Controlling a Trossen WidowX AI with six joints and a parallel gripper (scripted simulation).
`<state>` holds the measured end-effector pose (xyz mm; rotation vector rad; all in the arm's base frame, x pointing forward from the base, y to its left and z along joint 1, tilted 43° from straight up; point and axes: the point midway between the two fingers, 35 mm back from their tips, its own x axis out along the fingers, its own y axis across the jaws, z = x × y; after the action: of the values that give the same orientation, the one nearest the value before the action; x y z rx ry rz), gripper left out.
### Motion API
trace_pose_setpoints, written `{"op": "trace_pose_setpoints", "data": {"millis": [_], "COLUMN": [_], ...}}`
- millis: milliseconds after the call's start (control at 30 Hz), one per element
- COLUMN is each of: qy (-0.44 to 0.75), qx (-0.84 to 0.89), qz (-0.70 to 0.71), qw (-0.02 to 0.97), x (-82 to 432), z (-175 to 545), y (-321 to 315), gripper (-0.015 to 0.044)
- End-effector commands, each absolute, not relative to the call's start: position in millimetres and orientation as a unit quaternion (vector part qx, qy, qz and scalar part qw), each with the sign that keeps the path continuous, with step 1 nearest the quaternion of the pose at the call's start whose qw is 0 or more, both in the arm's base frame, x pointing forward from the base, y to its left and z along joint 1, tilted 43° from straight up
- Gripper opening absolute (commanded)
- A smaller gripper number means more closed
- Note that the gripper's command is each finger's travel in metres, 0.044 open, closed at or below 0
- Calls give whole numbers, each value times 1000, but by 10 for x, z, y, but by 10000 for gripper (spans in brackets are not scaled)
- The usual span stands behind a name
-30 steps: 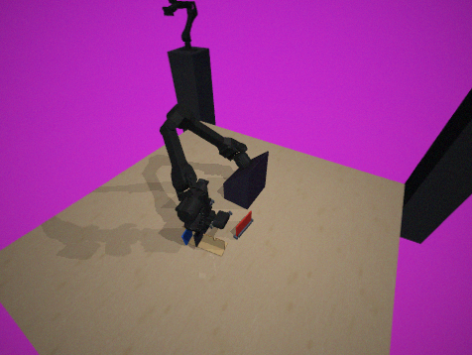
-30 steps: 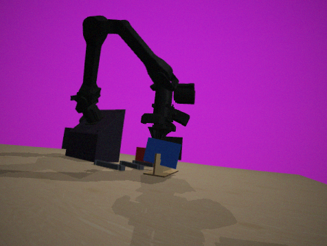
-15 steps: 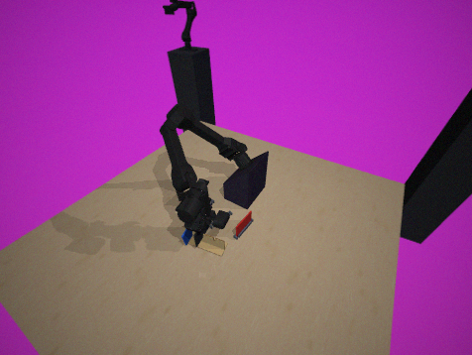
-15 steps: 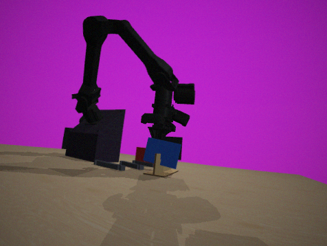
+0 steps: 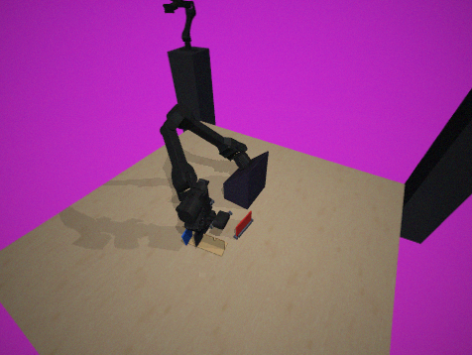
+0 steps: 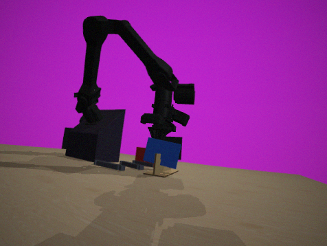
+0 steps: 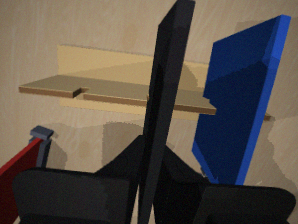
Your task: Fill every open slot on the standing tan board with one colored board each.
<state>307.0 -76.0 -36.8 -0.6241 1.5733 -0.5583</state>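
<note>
"Start at the left of the wrist view. What's there?"

"The red board [image 5: 243, 223] [image 6: 140, 154] [image 7: 17, 167], standing on edge in its holder [image 5: 236, 237] [image 7: 42, 131]."

"And next along?"

"The standing tan board [image 5: 213, 243] [image 6: 157, 164] [image 7: 120, 92], running across the view. Its slot towards the left end is open."

"What about the middle?"

"The gripper [image 5: 200, 230] [image 6: 162, 135] [image 7: 147, 141] is pinching a black board [image 5: 198, 239] [image 6: 180, 143] [image 7: 170, 70], upright and crosswise to the tan one. I can't tell whether the two are locked together."

"That leaves the right."

"The blue board [image 5: 186, 237] [image 6: 166, 152] [image 7: 235, 95]. It's crosswise at the tan board's right end, and the exterior view shows it tilted, with the tan upright at its lower edge. How deep it sits, I can't say."
</note>
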Motion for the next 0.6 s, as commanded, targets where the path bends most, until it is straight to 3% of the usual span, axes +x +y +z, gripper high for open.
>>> {"op": "trace_pose_setpoints", "data": {"millis": [0, 567], "qy": [687, 691], "qx": [-269, -277], "qz": [-246, -237], "qw": [628, 624], "x": [3060, 3049], "z": [-375, -363], "y": [-774, -772], "gripper": [0, 0]}}
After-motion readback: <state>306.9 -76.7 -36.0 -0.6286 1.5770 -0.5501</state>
